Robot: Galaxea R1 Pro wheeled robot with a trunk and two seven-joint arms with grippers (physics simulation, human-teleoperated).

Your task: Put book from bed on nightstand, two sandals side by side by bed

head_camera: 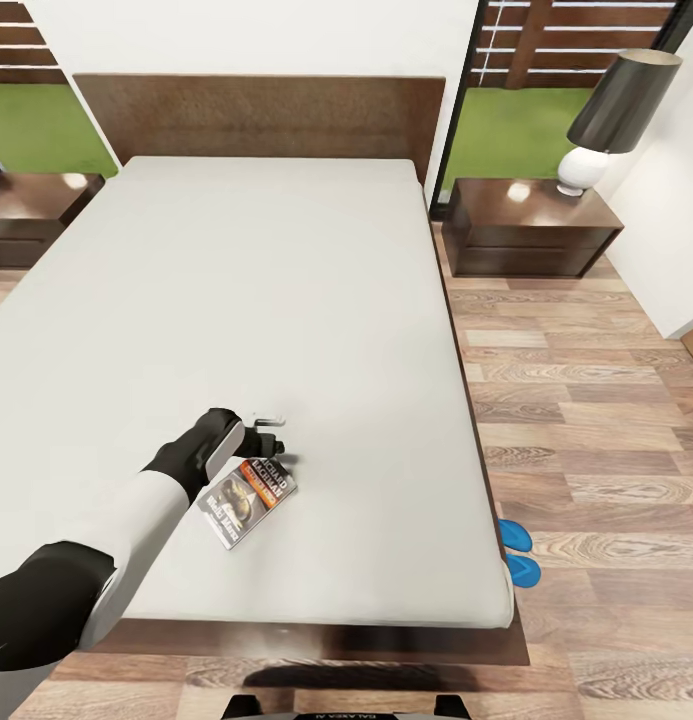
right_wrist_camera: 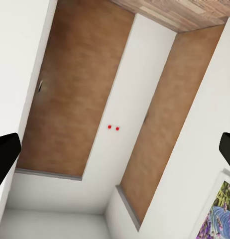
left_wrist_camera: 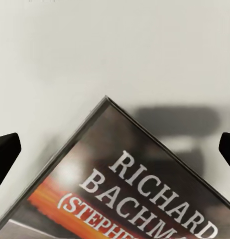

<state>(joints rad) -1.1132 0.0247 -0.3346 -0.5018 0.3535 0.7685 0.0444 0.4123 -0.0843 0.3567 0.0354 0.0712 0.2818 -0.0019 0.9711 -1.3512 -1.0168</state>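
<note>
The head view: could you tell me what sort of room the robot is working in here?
Most likely a bedroom: a large bed with a dark wooden headboard, a nightstand on each side, and a lamp on the right-hand one.

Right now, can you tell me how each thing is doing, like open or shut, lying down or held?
book: lying flat on the mattress, cover up, not held.
left gripper: open, just above the book's corner.
right gripper: open, holding nothing.
bed: mattress bare apart from the book.
blue sandals: on the floor by the bed's corner, partly hidden.
right nightstand: drawers shut, lamp on top.
lamp: upright.
</note>
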